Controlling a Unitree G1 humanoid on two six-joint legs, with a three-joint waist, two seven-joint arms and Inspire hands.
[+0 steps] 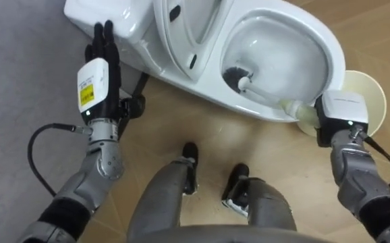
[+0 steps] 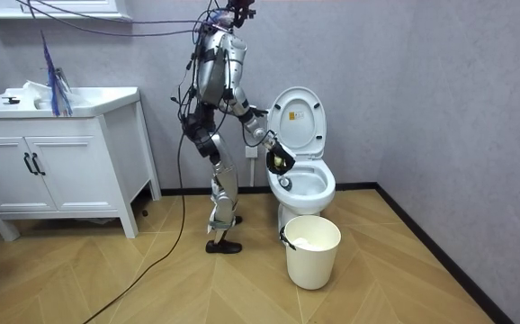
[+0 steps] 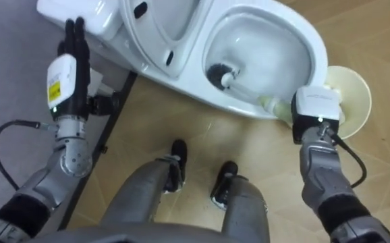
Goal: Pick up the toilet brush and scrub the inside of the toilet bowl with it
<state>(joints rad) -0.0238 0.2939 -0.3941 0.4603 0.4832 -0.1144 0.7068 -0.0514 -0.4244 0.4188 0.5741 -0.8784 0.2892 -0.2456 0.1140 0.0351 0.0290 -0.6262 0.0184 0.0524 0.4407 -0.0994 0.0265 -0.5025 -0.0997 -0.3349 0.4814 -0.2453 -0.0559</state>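
- Your right hand [image 1: 342,113] is at the near rim of the toilet [image 1: 335,62], closed around the end of the toilet brush [image 1: 266,92]. You see the hand from its back, with the handle running into it.
- The handle slants from that hand across the rim and down into the bowl.
- The dark brush head [image 1: 235,75] sits low against the bowl's inner wall, on the side toward the tank.
- Your left hand [image 1: 97,81] holds nothing. Its fingers [image 1: 106,42] are straight and together, pointing up at the tank [image 1: 124,17].
- The fingertips overlap the tank's edge, but you cannot tell whether they touch it.
- The seat and lid [image 2: 298,115] stand raised against the tank, so the bowl is open.
- A cream bucket [image 1: 376,94] stands just beyond your right hand, close beside the bowl. In the room view it is on the floor [image 2: 404,270] in front of the toilet.
- In the room view you stand on the wooden floor at the toilet's side, toward that view's left, leaning over the bowl with the right arm stretched down to it.
- A white cabinet [image 2: 62,171] with a worktop is at the room view's left, well apart from the toilet.
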